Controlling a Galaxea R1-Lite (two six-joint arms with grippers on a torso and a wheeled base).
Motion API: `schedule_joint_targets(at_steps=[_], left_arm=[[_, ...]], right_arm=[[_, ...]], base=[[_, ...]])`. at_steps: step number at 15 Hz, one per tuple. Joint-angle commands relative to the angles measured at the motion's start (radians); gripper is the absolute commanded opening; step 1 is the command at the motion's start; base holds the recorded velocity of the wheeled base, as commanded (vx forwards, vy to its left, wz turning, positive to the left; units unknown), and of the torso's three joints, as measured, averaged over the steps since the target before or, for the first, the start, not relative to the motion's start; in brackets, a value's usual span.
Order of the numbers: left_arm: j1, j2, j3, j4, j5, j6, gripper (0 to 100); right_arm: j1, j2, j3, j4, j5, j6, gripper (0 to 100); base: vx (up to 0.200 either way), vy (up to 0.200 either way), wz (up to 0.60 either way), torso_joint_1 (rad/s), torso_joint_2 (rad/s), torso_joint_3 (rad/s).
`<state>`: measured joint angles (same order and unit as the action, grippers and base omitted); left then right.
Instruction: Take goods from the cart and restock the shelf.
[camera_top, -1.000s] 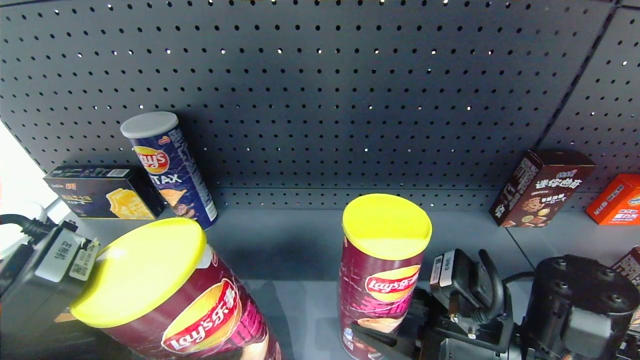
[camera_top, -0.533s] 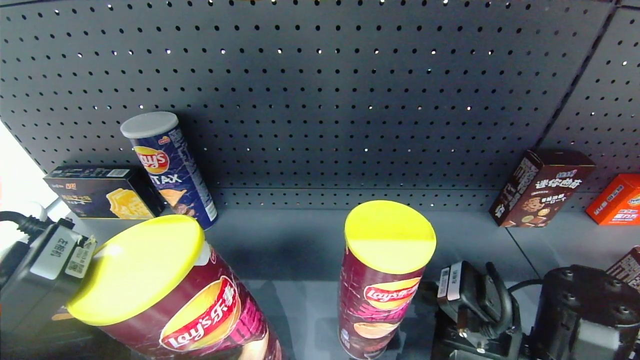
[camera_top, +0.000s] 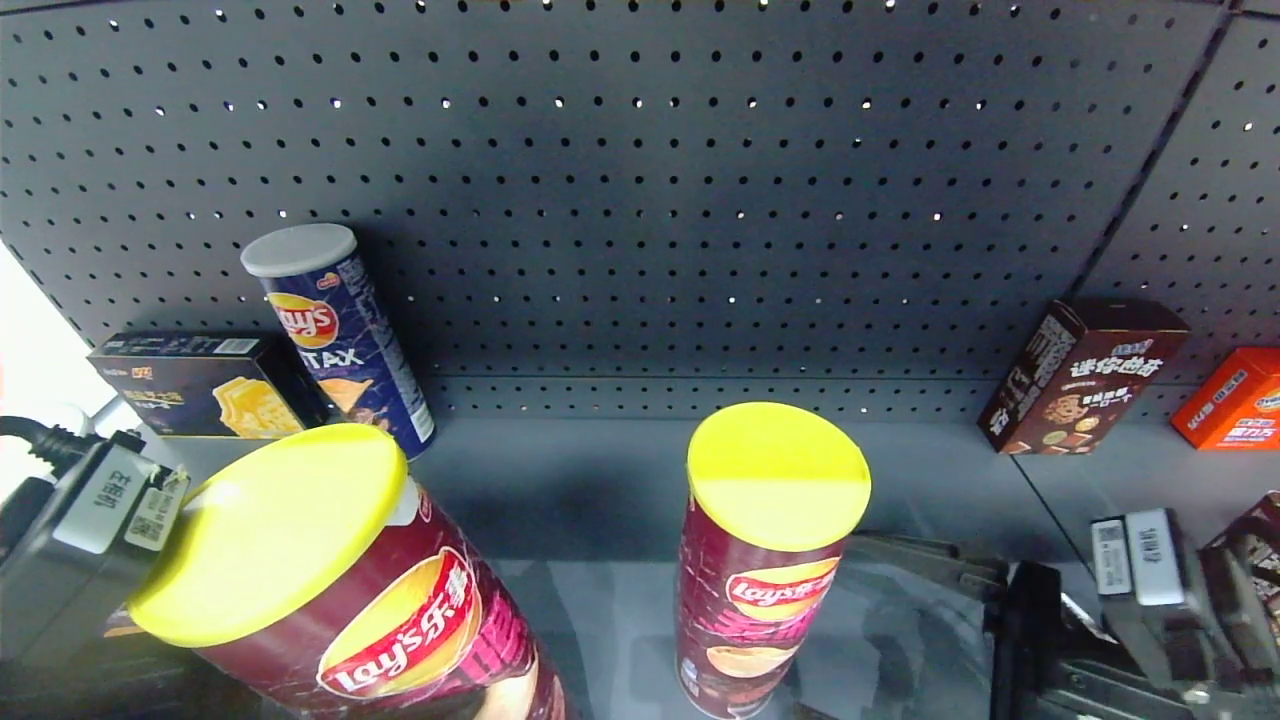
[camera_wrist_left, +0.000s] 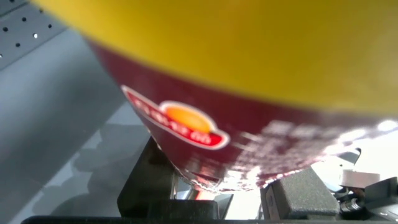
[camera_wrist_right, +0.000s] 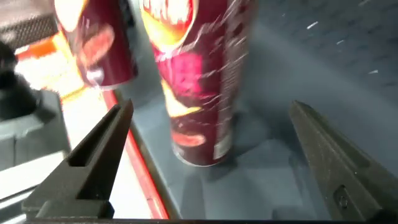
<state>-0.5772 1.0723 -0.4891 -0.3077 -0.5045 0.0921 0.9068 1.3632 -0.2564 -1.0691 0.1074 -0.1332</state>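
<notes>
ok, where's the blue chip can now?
Head view, back left of the shelf: the blue can stands against the pegboard, just beside the dark box.

Near can (camera_top: 300, 560) — base cut off below.

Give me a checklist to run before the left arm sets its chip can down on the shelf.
1. The placed can stands upright on the shelf: ok.
2. The right gripper is open and apart from the placed can: ok.
3. The left gripper is shut on the held can: ok.
4. The held can is upright for set-down: not ok, it is tilted.
5. Bare shelf floor lies between the blue can and the placed can: ok.
6. Gap between the held can and the blue can: cannot tell, they overlap in the head view.
</notes>
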Motion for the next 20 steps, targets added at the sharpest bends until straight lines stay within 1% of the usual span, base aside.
schedule_joint_targets(at_steps=[1, 2, 3, 7, 9, 12, 13, 14, 17, 19, 20], left_arm=[[0.000, 0.006, -0.009, -0.007, 0.000, 0.000, 0], [-0.001, 0.018, -0.011, -0.024, 0.000, 0.000, 0], [-0.003, 0.026, -0.009, -0.039, 0.000, 0.000, 0], [-0.006, 0.032, -0.009, -0.051, 0.000, 0.001, 0], [-0.006, 0.031, -0.008, -0.051, 0.000, 0.001, 0], [-0.007, 0.029, -0.009, -0.051, 0.003, 0.001, 0], [-0.007, 0.029, -0.009, -0.051, 0.003, 0.001, 0], [-0.007, 0.029, -0.009, -0.051, 0.003, 0.001, 0], [-0.007, 0.029, -0.009, -0.051, 0.003, 0.001, 0], [-0.007, 0.029, -0.011, -0.051, 0.003, 0.001, 0], [-0.009, 0.031, -0.011, -0.051, 0.003, 0.001, 0]], right_arm=[[-0.002, -0.090, 0.051, -0.012, -0.025, -0.016, 100], [0.000, -0.150, 0.124, -0.026, -0.081, -0.034, 100], [0.003, -0.197, 0.169, -0.029, -0.095, -0.034, 100], [0.001, -0.371, 0.249, -0.012, -0.097, -0.017, 100], [-0.003, -0.457, 0.255, 0.075, -0.100, -0.016, 100], [-0.002, -0.687, 0.255, 0.383, -0.095, -0.014, 100], [0.000, -0.748, 0.255, 0.462, -0.094, -0.014, 100], [0.001, -0.866, 0.255, 0.617, -0.092, -0.016, 100], [0.003, -1.116, 0.256, 0.926, -0.091, -0.013, 100], [0.000, -1.253, 0.232, 1.068, -0.083, 0.014, 100], [-0.002, -1.259, 0.232, 1.068, -0.083, 0.021, 100]], base=[[0.000, 0.000, 0.00, 0.000, 0.00, 0.000], [0.000, 0.000, 0.00, 0.000, 0.00, 0.000], [0.000, 0.000, 0.00, 0.000, 0.00, 0.000], [0.000, 0.000, 0.00, 0.000, 0.00, 0.000], [0.000, 0.000, 0.00, 0.000, 0.00, 0.000], [0.000, 0.000, 0.00, 0.000, 0.00, 0.000], [0.000, 0.000, 0.00, 0.000, 0.00, 0.000], [0.000, 0.000, 0.00, 0.000, 0.00, 0.000], [0.000, 0.000, 0.00, 0.000, 0.00, 0.000], [0.000, 0.000, 0.00, 0.000, 0.00, 0.000], [0.000, 0.000, 0.00, 0.000, 0.00, 0.000]])
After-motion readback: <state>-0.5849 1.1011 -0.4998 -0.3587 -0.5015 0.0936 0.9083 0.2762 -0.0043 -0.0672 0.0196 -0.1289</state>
